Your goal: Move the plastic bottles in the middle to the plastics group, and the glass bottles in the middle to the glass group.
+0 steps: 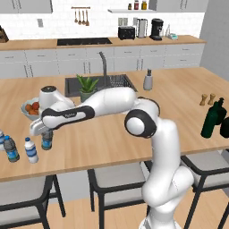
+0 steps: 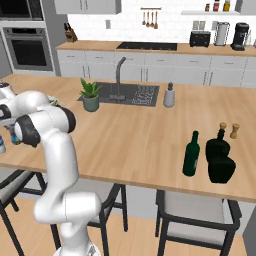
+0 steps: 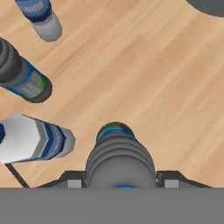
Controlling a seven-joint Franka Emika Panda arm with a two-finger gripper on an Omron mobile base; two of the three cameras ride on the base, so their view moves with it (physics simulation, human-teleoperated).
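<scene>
The dark-capped water bottle (image 3: 119,153) sat right under the hand camera, standing on the wooden counter (image 3: 144,74); the gripper (image 3: 120,180) pinched it, one finger on each side. To its left lay three more small bottles; a blue-capped bottle (image 1: 31,150) was closest, then another dark-capped bottle (image 1: 11,149). A bowl of fruit (image 1: 31,108) sat behind the hand. Further right stood a potted plant (image 1: 87,87) by the sink (image 1: 114,82). Far to the right, the tall green bottle (image 2: 191,153) stood just beside two squat black bottles (image 2: 220,160).
</scene>
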